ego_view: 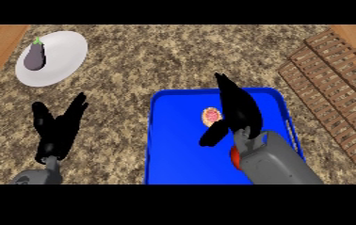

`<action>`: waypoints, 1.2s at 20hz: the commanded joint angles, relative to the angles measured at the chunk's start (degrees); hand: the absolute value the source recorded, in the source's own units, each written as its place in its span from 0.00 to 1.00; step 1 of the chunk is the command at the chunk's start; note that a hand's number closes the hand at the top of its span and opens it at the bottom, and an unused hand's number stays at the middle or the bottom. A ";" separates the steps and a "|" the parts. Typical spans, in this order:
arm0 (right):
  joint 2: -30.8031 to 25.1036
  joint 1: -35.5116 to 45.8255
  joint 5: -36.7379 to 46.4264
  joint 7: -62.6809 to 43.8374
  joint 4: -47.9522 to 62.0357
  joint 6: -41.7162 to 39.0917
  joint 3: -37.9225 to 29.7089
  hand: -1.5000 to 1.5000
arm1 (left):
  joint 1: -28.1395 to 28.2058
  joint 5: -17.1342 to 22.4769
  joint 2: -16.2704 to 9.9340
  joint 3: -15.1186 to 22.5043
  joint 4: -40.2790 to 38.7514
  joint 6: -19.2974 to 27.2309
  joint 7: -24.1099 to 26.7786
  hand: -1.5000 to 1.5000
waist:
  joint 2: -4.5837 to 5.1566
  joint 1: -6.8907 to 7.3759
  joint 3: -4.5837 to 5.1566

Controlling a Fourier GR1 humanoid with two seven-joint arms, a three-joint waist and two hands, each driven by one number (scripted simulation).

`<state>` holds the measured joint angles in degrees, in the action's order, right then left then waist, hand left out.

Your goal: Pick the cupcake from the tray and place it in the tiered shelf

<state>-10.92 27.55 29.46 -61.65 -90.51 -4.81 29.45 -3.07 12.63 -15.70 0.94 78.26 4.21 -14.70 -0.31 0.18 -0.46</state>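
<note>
Far left corner of the counter (173, 54): I see a white plate (66, 54) carrying an eggplant (34, 58). Near the front left edge, my left hand (57, 127) rests open, fingers up, holding nothing. Blue tray (173, 144) at the front, right of centre; the cupcake (211, 116) sits mid-tray. My right hand (240, 113) hovers over the tray, fingers straight, thumb spread, just beside the cupcake; contact unclear. A red object (236, 157) peeks from under the right forearm. Wooden tiered shelf (323, 83) along the right edge.
</note>
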 commanded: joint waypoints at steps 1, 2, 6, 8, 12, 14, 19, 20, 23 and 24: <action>-0.05 -0.79 2.76 -1.18 3.42 -0.80 -1.52 0.00 | -0.58 1.67 -0.55 -1.41 -1.35 -1.96 -2.76 0.50 | 0.33 -0.06 0.47; 3.60 -2.11 5.81 -1.54 5.64 2.09 1.74 0.00 | -0.24 0.58 0.72 -0.98 -2.53 -1.08 -0.79 0.50 | 0.36 0.00 0.47; 2.12 -0.15 7.03 -0.41 7.61 -1.06 -2.01 0.00 | 1.70 -1.03 3.23 0.70 -0.56 0.13 -0.23 0.50 | 0.33 0.05 0.47; 4.85 -4.19 11.38 0.10 6.25 2.74 0.62 0.00 | 2.46 0.00 0.60 -1.23 2.08 -1.51 -3.04 0.50 | 0.26 -0.02 0.46; 6.02 -1.07 11.76 8.57 15.15 4.53 -4.95 0.00 | 1.90 -1.94 2.75 -0.22 1.69 -0.62 -2.48 0.50 | 0.35 0.13 0.45; 4.82 -1.94 10.97 9.21 12.37 2.06 -6.82 0.00 | 2.70 -0.93 1.71 -2.07 0.99 -2.39 -2.17 0.50 | 0.31 -0.01 0.46; 8.75 1.15 14.01 8.63 15.04 1.85 -7.79 0.00 | 2.86 -2.75 4.24 -1.68 0.27 -1.48 -0.05 0.50 | 0.29 0.01 0.47; 7.57 -2.54 14.45 15.78 18.59 6.13 -7.86 0.00 | 1.75 -2.40 2.77 -2.93 0.05 -2.28 -1.03 0.50 | 0.34 0.01 0.46; 7.21 -1.89 11.19 17.06 18.87 -0.64 -6.56 1.00 | 4.62 -2.95 3.60 -1.60 1.06 -2.91 0.61 0.50 | 0.30 0.11 0.46; 7.92 -1.50 10.21 20.28 23.57 -3.33 -3.71 1.00 | -0.37 -1.80 2.70 -2.38 0.01 -2.53 -4.08 0.50 | 0.63 0.40 0.44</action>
<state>-3.28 26.64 42.20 -46.61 -71.13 -2.47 23.07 -1.98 9.68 -13.45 -1.49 80.16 2.39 -15.90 -0.43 0.28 -0.31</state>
